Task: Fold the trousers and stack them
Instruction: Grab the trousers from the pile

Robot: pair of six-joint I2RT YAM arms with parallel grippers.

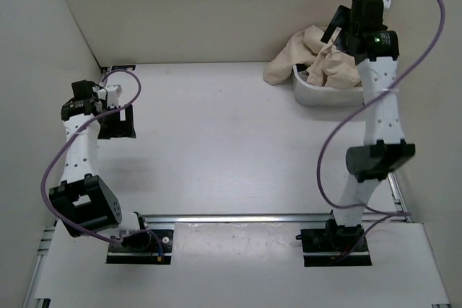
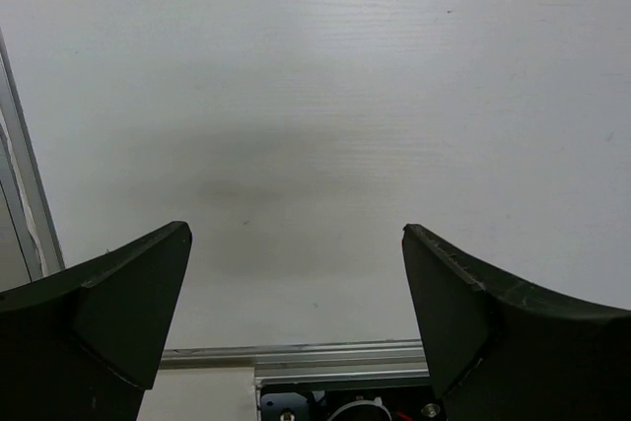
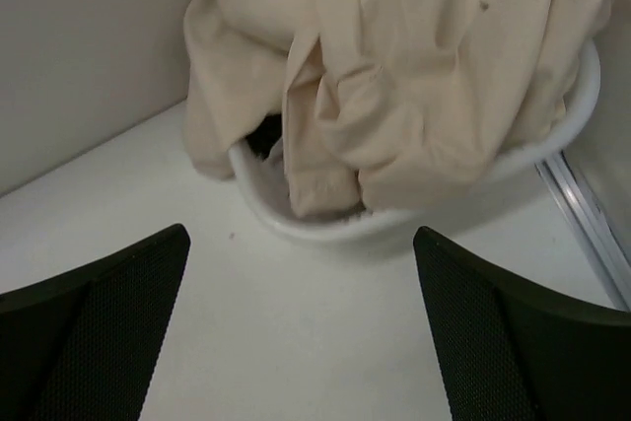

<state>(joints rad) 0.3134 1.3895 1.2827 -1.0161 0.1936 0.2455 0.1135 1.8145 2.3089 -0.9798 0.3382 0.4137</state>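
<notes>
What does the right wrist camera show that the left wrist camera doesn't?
Only the right wrist: beige trousers heaped in a white basket, some cloth hanging over its rim, beside the wall. Only the left wrist: the metal rail at the near edge. Both: the white table, plus the left end effector and right end effector, each open and empty.

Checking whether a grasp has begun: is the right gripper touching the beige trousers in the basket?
Apart. The right wrist view shows bare table between the open right gripper and the trousers heaped in the white basket.
</notes>
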